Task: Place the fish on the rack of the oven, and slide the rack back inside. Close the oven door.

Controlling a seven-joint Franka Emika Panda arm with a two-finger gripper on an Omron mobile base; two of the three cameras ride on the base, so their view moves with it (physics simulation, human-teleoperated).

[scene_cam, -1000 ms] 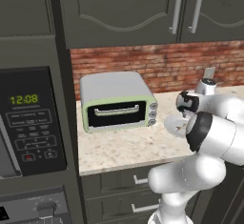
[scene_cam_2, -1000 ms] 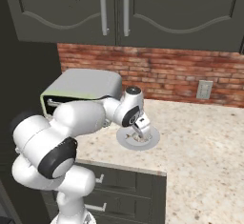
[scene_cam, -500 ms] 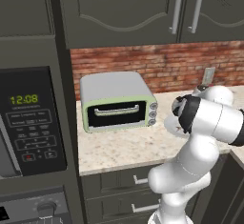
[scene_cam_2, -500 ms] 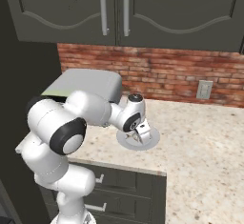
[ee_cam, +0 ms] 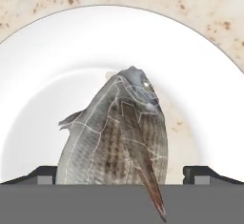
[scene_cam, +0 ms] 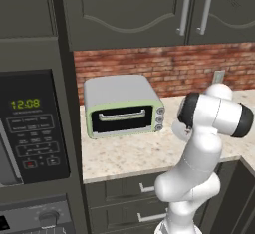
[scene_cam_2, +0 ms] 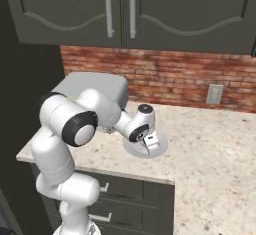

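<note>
Between our spread fingertips (ee_cam: pixel 43 173), the gripper (ee_cam: pixel 119 175) straddles the grey fish (ee_cam: pixel 116 137), which lies on a white plate (ee_cam: pixel 43 75) on the speckled countertop (scene_cam_2: pixel 210 149). Farther left stands the pale-green toaster oven (scene_cam: pixel 122 108), before the brick wall (scene_cam_2: pixel 175 76).

Speckled beige counter (scene_cam_2: pixel 210 149) runs along a red brick backsplash (scene_cam_2: pixel 170 79). Pale-green-fronted toaster oven (scene_cam: pixel 122 106) sits at the counter's left end, against the back edge. White plate (ee_cam: pixel 52 75) lies midway between the counter's front and back edges. Wall outlet (scene_cam_2: pixel 214 94) on the brick. Dark cabinets (scene_cam_2: pixel 125 9) above, dark drawers (scene_cam: pixel 134 190) below. Microwave (scene_cam: pixel 27 123) in the tall left unit; clock reads 12:08.
</note>
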